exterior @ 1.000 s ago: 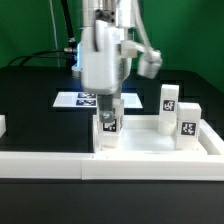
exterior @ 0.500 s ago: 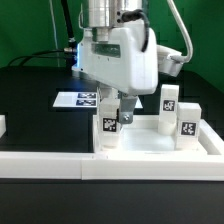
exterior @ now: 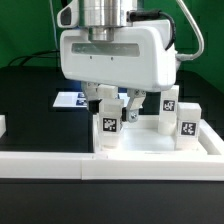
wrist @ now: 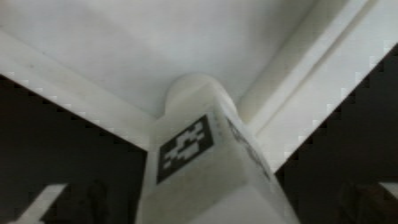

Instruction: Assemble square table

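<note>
The white square tabletop (exterior: 150,143) lies on the table with its raised edges up. A short white tagged leg (exterior: 107,128) stands upright in its corner at the exterior view's left. My gripper (exterior: 118,106) hangs just above and around the top of this leg, jaws apart, one finger (exterior: 133,104) clearly off to the side. In the wrist view the leg (wrist: 205,150) fills the middle between my gripper's (wrist: 214,208) dark fingers at the picture's edges, with the tabletop wall (wrist: 107,75) behind it. Two more legs (exterior: 169,98) (exterior: 188,125) stand at the exterior view's right.
A long white rail (exterior: 110,166) runs across the front of the tabletop. The marker board (exterior: 72,99) lies flat behind the tabletop, partly hidden by my hand. The table surface is black, with a green backdrop behind.
My hand has turned about its vertical axis from edge-on to broadside over the same leg. The leg and its tag have stayed in place.
</note>
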Available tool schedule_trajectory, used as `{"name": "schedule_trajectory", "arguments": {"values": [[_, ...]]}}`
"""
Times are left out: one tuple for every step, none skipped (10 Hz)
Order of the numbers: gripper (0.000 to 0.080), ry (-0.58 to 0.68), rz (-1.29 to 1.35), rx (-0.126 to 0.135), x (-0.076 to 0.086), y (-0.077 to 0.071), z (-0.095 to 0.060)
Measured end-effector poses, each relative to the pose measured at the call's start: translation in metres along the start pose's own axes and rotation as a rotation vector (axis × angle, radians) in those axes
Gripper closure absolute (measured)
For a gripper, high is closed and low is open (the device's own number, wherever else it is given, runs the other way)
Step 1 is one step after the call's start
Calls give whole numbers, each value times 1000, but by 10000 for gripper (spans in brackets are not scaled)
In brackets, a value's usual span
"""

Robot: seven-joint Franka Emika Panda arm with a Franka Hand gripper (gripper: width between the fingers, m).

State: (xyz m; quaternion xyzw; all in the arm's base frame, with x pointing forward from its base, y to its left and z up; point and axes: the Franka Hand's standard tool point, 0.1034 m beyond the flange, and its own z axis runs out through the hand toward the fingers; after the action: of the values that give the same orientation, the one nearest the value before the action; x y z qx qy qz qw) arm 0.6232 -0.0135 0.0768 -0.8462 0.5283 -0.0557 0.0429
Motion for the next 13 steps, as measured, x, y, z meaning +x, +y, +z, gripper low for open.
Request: {"name": "schedule_trajectory", "arguments": {"values": [[150, 0, 0, 0, 0, 0, 0], [150, 0, 0, 0, 0, 0, 0], [150, 0, 0, 0, 0, 0, 0], [150, 0, 0, 0, 0, 0, 0], [150, 0, 0, 0, 0, 0, 0], [150, 0, 0, 0, 0, 0, 0], [150, 0, 0, 0, 0, 0, 0], [150, -1, -319, 3, 2, 2, 2], [150, -10, -476, 4, -1, 3, 5], [150, -25, -622, 3, -7, 5, 8], [150, -18, -695, -9, -12, 3, 7], [150, -16, -749, -14, -10, 5, 8], [150, -13, -788, -22, -7, 7, 8]]}}
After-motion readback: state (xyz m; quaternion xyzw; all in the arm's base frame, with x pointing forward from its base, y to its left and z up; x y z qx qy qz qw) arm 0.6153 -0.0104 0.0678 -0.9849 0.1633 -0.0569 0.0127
